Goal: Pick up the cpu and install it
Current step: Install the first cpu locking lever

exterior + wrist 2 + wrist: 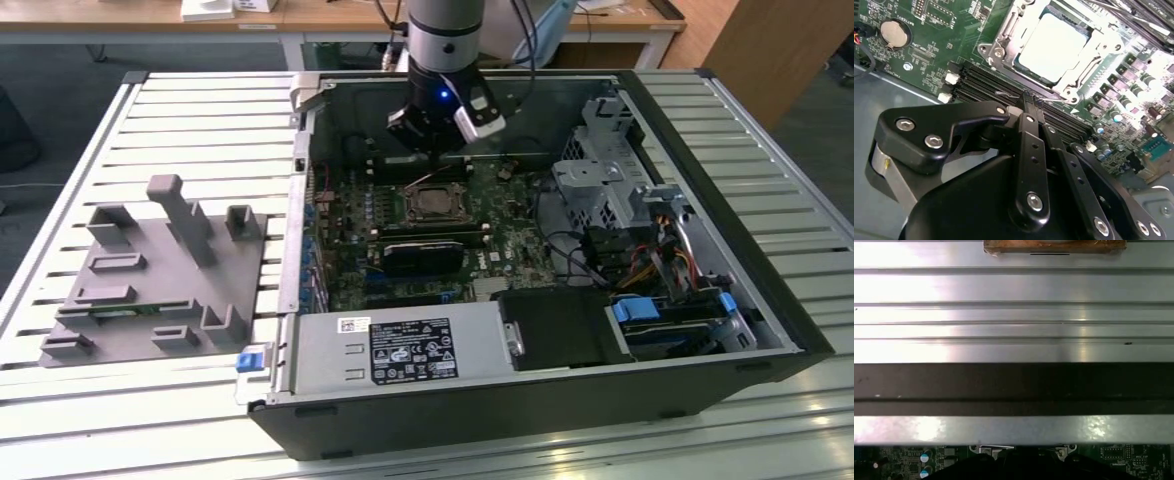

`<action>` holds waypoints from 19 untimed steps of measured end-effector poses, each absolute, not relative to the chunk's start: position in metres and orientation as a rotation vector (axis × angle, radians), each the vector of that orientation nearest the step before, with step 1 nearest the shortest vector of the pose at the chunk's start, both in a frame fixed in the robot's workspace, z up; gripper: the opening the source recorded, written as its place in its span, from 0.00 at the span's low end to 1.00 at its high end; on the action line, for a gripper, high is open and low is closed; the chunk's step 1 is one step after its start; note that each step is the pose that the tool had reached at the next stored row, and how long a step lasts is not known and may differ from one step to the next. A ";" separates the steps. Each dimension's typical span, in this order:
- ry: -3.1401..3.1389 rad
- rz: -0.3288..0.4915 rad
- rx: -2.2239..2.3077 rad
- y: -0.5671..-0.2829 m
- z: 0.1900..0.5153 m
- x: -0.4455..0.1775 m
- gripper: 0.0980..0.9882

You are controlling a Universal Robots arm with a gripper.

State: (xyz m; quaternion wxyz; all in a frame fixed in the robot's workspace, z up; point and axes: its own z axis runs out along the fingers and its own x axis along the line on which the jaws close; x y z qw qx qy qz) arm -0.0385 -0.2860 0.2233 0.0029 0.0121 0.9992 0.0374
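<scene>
Cpu [1054, 47] seated in socket [1046, 50] on motherboard [414, 235], mid-board inside open computer case [747, 300]. Gripper [1026, 100] above memory slots [984, 85] just beside socket, fingers closed together, holding nothing. Grey tray [147, 280] on slatted table [214, 110], near table's edge at exterior view's left.

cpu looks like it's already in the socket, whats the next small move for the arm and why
Probably a small move down and towards the socket, to push its raised lever down. In the second wrist view the cpu lies flat inside the socket frame, and the gripper sits beside it over the memory slots, not touching the chip. Pushing the lever down would help lock the chip in place.
</scene>
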 end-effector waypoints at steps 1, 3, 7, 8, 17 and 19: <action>3.133 0.117 0.038 -0.286 0.223 -0.038 0.01; 3.133 0.117 0.038 -0.286 0.222 -0.036 0.01; 3.133 0.117 0.038 -0.286 0.219 -0.033 0.01; 3.133 0.117 0.038 -0.286 0.218 -0.032 0.01; 3.133 0.117 0.038 -0.286 0.203 -0.028 0.01; 3.133 0.118 0.038 -0.286 0.202 -0.028 0.01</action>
